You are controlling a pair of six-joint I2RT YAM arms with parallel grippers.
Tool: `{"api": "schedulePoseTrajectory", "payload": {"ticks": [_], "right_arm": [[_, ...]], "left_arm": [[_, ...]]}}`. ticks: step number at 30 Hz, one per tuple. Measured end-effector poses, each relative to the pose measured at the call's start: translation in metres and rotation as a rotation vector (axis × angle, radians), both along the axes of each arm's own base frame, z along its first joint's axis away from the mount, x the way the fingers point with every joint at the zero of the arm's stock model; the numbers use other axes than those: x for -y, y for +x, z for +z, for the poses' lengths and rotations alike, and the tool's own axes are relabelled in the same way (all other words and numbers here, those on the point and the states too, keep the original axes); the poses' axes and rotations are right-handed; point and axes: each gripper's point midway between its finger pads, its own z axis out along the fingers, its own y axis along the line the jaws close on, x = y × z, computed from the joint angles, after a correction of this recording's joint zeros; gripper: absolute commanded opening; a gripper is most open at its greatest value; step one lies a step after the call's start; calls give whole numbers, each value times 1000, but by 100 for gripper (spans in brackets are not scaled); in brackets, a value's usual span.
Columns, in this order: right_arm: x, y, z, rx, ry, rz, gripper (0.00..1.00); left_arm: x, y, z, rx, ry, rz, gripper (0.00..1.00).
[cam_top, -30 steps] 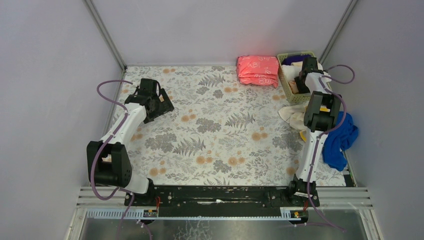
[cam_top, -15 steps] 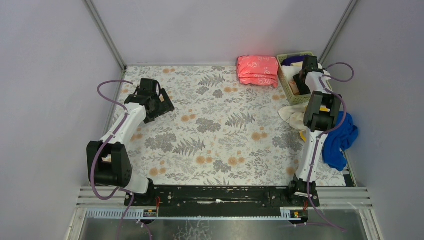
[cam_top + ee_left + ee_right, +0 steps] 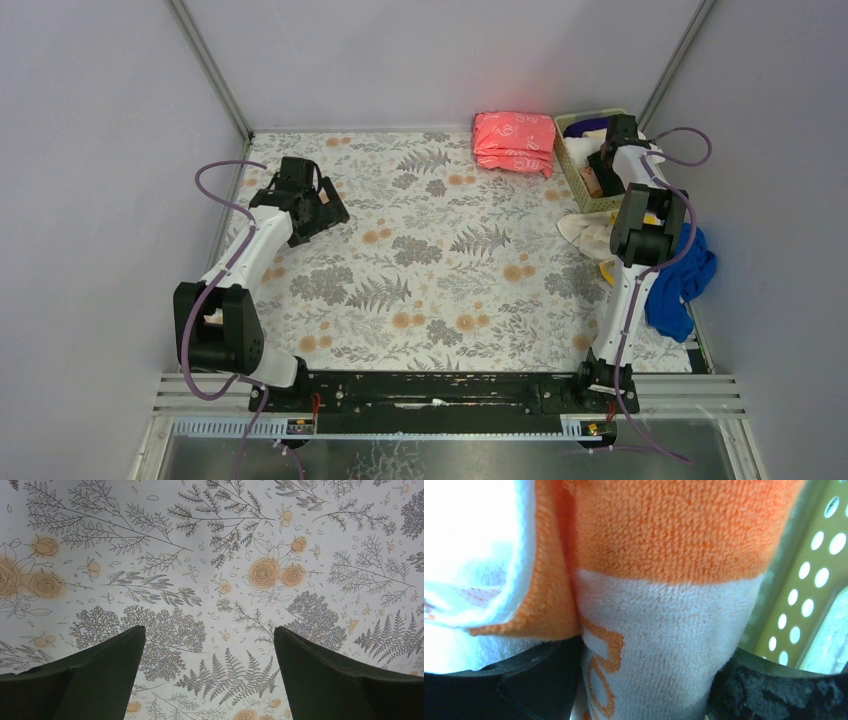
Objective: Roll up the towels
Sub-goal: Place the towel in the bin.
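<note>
A: Flower-print worktop (image 3: 440, 260) first. What's on it?

B: Far right corner: folded pink stack (image 3: 514, 142), with a perforated green basket (image 3: 572, 165) just beside it. Royal blue towel (image 3: 675, 290) rumpled at the right edge, hanging over it. Cream towel (image 3: 585, 232) bunched on the near side of the basket, and a scrap of yellow towel (image 3: 606, 270) shows by the right arm.

A: The orange one?

B: Orange towel (image 3: 664, 555) with white pattern sits inside the basket, between the right gripper's (image 3: 646, 650) fingers. They flank it on both sides. Pressing or just beside it, cannot tell.

A: Left side?

B: Left gripper (image 3: 209, 630) hovers over bare worktop near the far left corner. Fingers well apart, nothing between them.
</note>
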Motion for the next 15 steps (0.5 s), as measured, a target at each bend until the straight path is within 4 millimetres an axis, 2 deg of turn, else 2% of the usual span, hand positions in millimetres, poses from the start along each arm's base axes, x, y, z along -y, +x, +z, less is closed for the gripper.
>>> {"api": "schedulePoseTrajectory", "payload": {"ticks": [8, 15], "right_arm": [[1, -7, 10, -15, -10, -2, 87], [0, -5, 22, 25, -8, 25, 89]], "left_arm": [[1, 0, 0, 0, -3, -2, 100], [1, 0, 0, 0, -4, -2, 100]]}}
